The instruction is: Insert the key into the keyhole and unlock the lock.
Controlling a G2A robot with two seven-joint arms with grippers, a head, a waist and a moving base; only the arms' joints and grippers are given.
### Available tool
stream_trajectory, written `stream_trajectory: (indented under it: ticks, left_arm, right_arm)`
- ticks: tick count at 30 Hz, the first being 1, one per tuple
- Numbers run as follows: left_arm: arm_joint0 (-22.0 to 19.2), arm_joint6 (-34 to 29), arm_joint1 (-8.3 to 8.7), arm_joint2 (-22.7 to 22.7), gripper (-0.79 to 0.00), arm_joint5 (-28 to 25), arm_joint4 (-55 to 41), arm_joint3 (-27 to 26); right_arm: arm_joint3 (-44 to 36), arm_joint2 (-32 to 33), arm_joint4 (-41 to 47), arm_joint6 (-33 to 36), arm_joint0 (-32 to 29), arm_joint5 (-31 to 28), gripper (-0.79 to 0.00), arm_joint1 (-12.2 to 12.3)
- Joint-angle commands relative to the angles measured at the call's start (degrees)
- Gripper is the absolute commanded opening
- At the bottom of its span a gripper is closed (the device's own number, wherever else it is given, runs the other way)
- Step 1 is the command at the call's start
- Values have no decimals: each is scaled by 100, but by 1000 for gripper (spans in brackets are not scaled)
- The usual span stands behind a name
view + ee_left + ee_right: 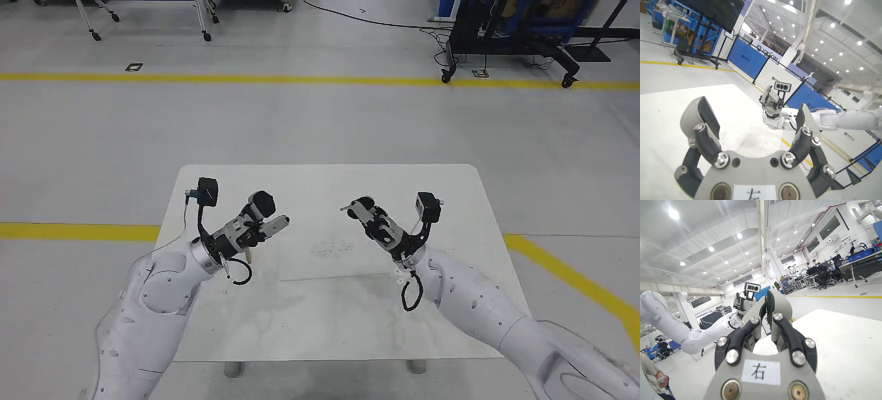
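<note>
White tabletop [330, 310] beside yellow floor line [60, 231], wheeled stand [520, 48] set far behind, left jaws held wide apart and empty, right jaws pressed together, a thin thing gripped

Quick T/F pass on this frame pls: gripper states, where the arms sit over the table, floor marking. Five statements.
1. The left gripper, grey metal with black ribbed pads, is open. True.
2. The right gripper, of the same grey metal build, is wide open. False: its fingers are closed together.
3. Both grippers are over the white rectangular table. True.
4. The two grippers touch each other. False: the top view shows them apart, with a gap between them above the table.
5. A yellow floor line runs across the floor beyond the far side of the table. True.
</note>
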Motion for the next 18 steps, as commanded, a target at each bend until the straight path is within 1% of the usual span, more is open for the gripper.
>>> stream_trajectory:
  ticks: [1, 4, 6, 7, 8, 10, 12, 13, 14, 15, 18]
  left_arm:
    - [-10, 42, -26, 208, 0, -77, -220, 52]
    - [-199, -233, -41, 426, 0, -207, -732, 290]
    - [-298, -345, -40, 485, 0, -275, -889, 390]
    - [-317, -367, -44, 524, -31, -303, -1000, 429]
    - [-340, -404, -44, 555, -86, -319, -1094, 469]
    - [-392, -486, -43, 603, -172, -330, -1207, 530]
    - [-444, -581, -39, 639, -222, -311, -1266, 585]
    - [-471, -620, -36, 649, -283, -290, -1292, 606]
    - [-491, -641, -33, 653, -326, -262, -1302, 624]
    - [-505, -657, -31, 661, -397, -241, -1301, 633]
    - [-527, -665, -26, 677, -440, -221, -1320, 646]
  right_arm:
    - [-229, -30, 456, 341, -65, 0, -785, -33]
    - [-448, -175, 1225, 907, -89, 0, -785, -85]
    - [-511, -251, 1717, 1277, -62, 0, -785, -116]
    - [-562, -297, 1982, 1467, -57, 0, -785, -133]
    - [-571, -320, 2202, 1651, -37, 0, -785, -146]
    - [-547, -352, 2566, 2005, -7, 0, -785, -177]
    - [-523, -360, 2861, 2304, 8, 0, -785, -216]
    - [-519, -356, 2999, 2446, 12, 0, -785, -235]
    - [-508, -344, 3113, 2584, 17, 0, -785, -253]
    - [-492, -324, 3209, 2705, 16, 0, -785, -271]
    - [-434, -242, 3395, 3036, 14, 0, -785, -324]
